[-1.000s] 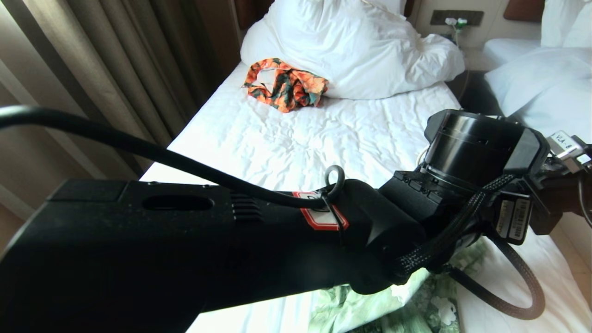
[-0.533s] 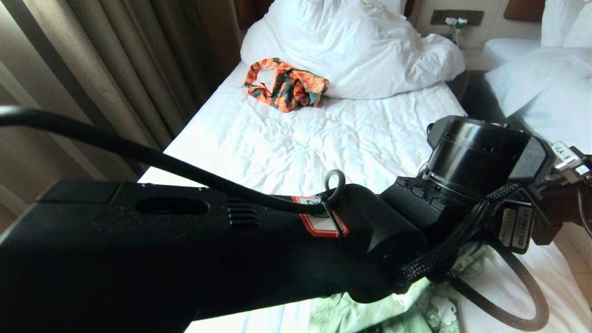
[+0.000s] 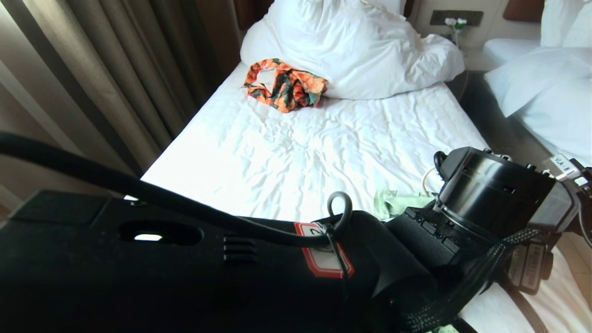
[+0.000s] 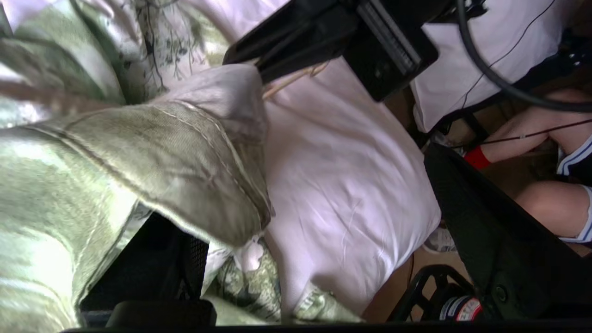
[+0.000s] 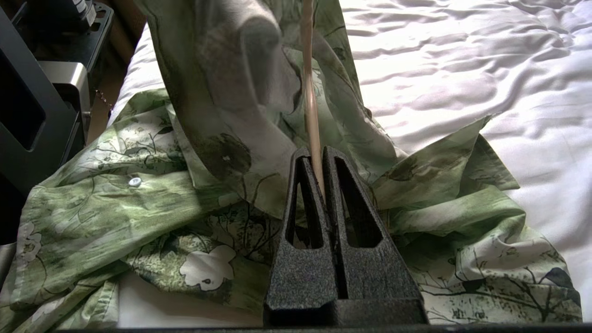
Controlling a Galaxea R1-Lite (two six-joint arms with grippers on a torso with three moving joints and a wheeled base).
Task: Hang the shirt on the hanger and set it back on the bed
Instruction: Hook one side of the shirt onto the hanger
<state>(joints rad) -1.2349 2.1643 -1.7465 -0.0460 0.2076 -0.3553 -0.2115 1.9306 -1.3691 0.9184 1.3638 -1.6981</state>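
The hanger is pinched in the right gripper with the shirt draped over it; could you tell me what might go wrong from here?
1. The right gripper holds the hanger by one thin bar only, so it could twist or slip.
2. The shirt lies mostly bunched on the bed, so the fabric may slide off when the hanger moves.
3. A shirt fold lies against the left gripper, whose open fingers could snag it.

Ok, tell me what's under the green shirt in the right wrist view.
The shirt lies crumpled on the bed's white sheet, partly draped over the hanger, which the right gripper pinches. The hanger's covered part stays hidden.
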